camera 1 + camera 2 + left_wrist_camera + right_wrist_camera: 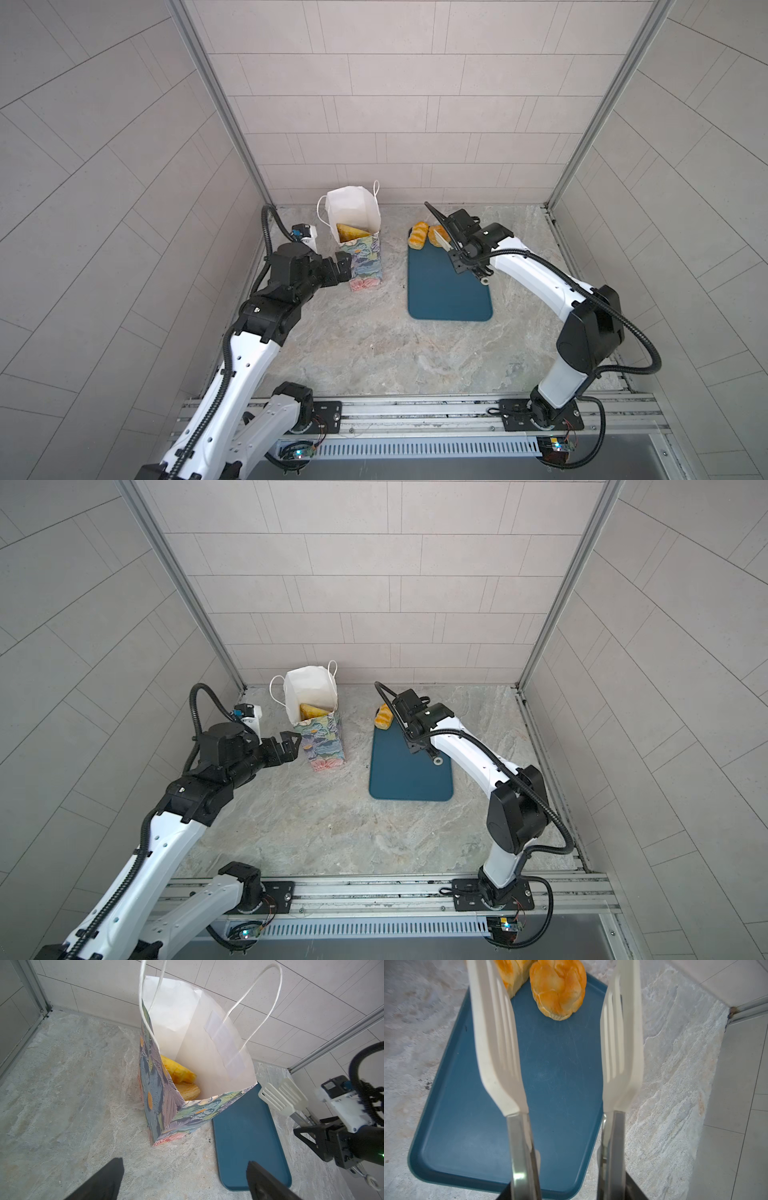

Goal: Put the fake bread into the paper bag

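Note:
The paper bag (362,259) (323,742) (164,1109) stands upright and open, with fake bread (350,232) (311,711) (181,1072) inside. Two more fake bread pieces (417,237) (557,989) lie at the far end of the teal tray (449,295) (467,1126). My right gripper (459,259) (571,1192) holds cream tongs (445,245) (496,1032) (282,1095). The tong blades stand apart over the tray, short of the bread, with nothing between them. My left gripper (341,272) (291,746) (185,1161) is open beside the bag's near left side.
The bag's white cord handles (257,1001) stick up above its mouth. Tiled walls close in the back and both sides. The marble tabletop (374,345) runs to a metal rail (415,409) at the front.

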